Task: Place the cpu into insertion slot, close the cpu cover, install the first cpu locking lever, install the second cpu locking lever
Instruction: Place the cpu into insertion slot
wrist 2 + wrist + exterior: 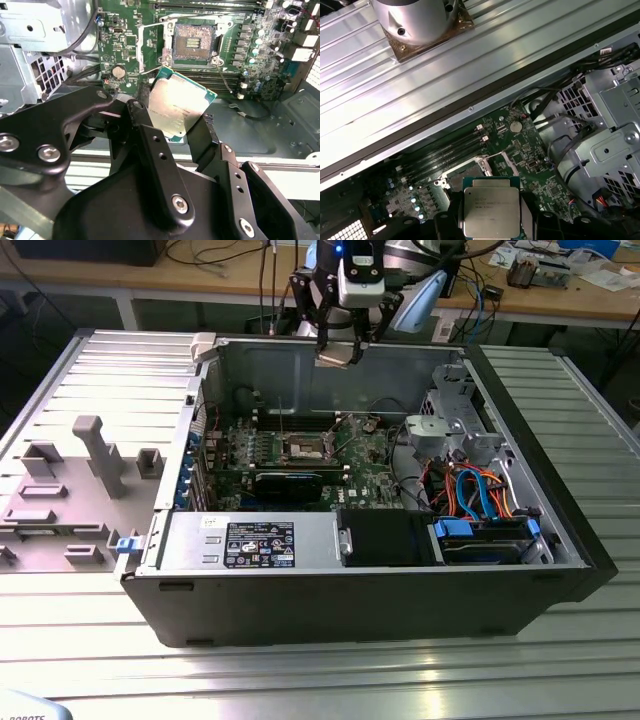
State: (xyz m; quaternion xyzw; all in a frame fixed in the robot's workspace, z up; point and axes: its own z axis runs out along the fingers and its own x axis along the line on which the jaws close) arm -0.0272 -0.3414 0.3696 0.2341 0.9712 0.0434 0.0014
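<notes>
Our hand [172, 120] is pinching the chip [182, 102] by two opposite edges, one black finger [137, 112] on each side. The silver-grey top faces the wrist cameras. We judge this edge grip is chosen so that nothing touches the contact side underneath, and so the flat square hangs level for a straight drop.

In the exterior view the hand [338, 348] hangs high over the open computer case [350, 590], about above its far wall and well apart from the green board [370, 465] below. That height probably keeps the fingers clear of the case walls and of the cables on the exterior view's right.

The socket [194, 44] lies bare on the board, its square bed of contacts uncovered, so it looks ready to take the chip. Only the picking up is finished yet: the chip is in the air, not seated.

In both wrist views the chip's edges sit askew to the socket's edges, so the two are not yet squared up. The case rests on the ribbed metal table [300, 680].
</notes>
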